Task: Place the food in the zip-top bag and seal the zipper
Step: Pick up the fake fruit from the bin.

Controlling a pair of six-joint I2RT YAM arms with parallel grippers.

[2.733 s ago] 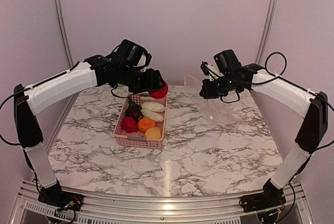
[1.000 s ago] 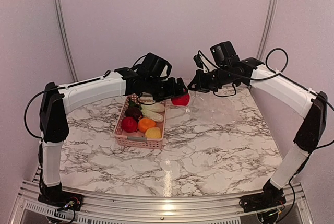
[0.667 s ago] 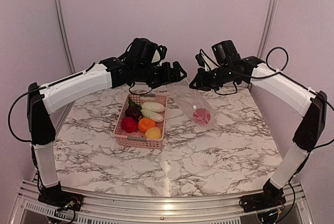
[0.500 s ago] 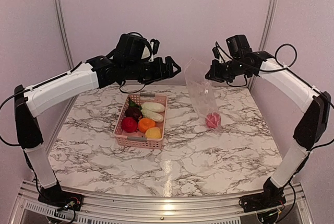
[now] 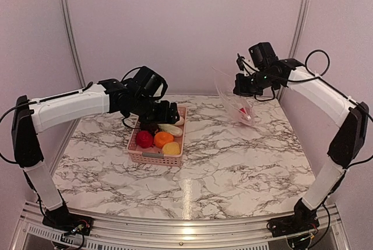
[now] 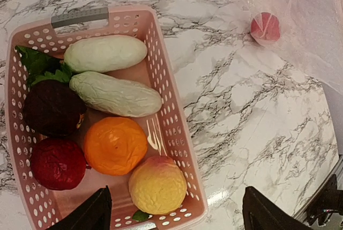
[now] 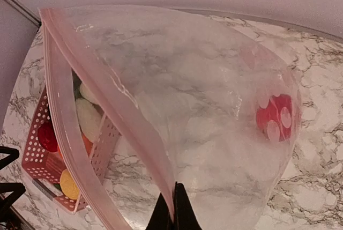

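Pink basket point(image 6: 172, 116) right under left gripper point(image 6: 176, 208) — fingers point(image 6: 88, 216) spread wide, empty, yellow fruit point(image 6: 157, 184) nearest. Drop straight down, pinch across middle imo. Right gripper point(image 7: 172, 209) clamps zip-top bag point(image 7: 187, 106) rim, mouth facing basket, one red fruit point(image 7: 274, 115) inside — hold it steady.

The pink basket point(image 6: 171, 128) held white vegetables point(image 6: 105, 53), a green leaf point(image 6: 37, 61), a purple fruit point(image 6: 52, 108), a red fruit point(image 6: 58, 163), an orange fruit point(image 6: 115, 145) and a yellow fruit point(image 6: 157, 184). The clear zip-top bag point(image 7: 203, 106) had a pink zipper point(image 7: 123, 108); the table point(image 6: 252, 112) was grey-veined white marble.
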